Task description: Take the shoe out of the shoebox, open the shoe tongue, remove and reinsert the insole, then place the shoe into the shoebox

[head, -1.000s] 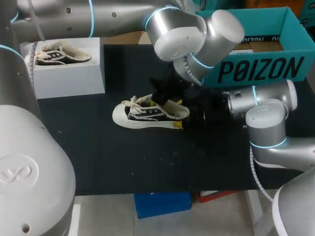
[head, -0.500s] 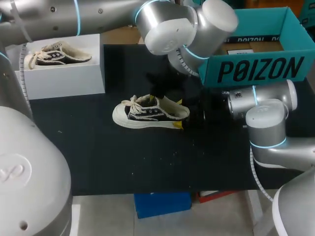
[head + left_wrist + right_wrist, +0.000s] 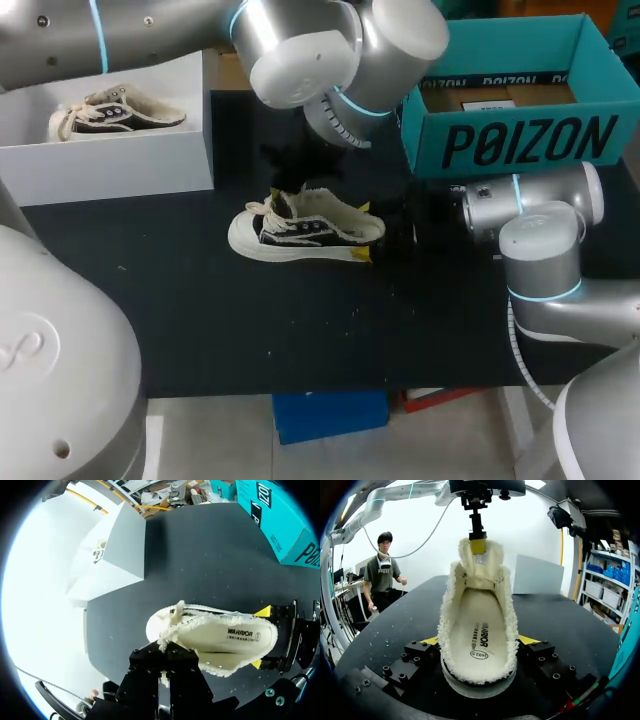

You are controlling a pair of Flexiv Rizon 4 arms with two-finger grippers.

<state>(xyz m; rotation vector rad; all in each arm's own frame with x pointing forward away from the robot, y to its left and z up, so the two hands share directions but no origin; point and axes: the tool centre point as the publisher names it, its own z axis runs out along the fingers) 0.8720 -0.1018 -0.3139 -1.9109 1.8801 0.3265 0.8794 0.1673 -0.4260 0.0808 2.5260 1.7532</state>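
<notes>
Right wrist view — shoe (image 3: 477, 630) between fingers (image 3: 529, 640)

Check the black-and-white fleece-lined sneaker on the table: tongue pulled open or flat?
Open: the sneaker's tongue stands upright, pinched by the left gripper, leaving the cream insole exposed.

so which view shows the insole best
The right wrist view: it looks straight into the shoe, so the insole shows along most of its length, with the tongue held up. The left wrist view shows it too, slanted, its toe end hidden. The head view shows the shoe side-on, no insole.
</notes>
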